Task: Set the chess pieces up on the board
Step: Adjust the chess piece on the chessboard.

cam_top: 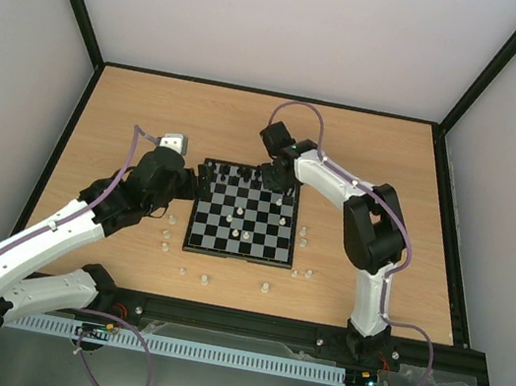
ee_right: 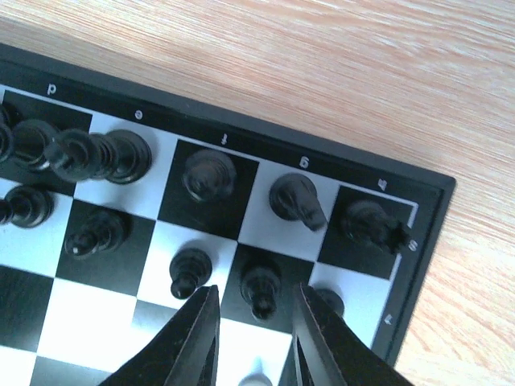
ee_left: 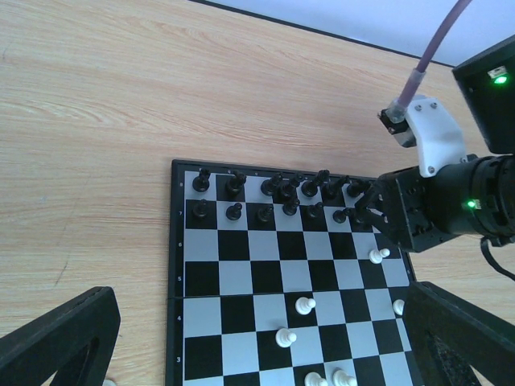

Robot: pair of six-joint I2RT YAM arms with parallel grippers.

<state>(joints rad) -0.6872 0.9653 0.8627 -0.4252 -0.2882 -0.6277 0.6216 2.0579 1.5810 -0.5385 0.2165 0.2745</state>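
The board (cam_top: 235, 255) lies mid-table, with black chess pieces (ee_left: 265, 213) filling its two far rows. A few whitish chess pieces (ee_left: 305, 305) stand scattered on middle squares. My right gripper (ee_right: 256, 294) hovers over the far right corner, open a little. A black pawn (ee_right: 262, 288) stands on its square between the fingers, with a gap on each side. The same gripper shows at the board's far right (cam_top: 276, 178) (ee_left: 372, 211). My left gripper (ee_left: 261, 322) hangs wide open and empty above the board's left side (cam_top: 203, 175).
Loose whitish pieces lie on the wooden table around the board: left (cam_top: 168, 233), front (cam_top: 205, 278) (cam_top: 266, 287) and right (cam_top: 303, 231). A black frame rims the table. The right arm's purple cable (ee_left: 430, 56) arcs over the far edge.
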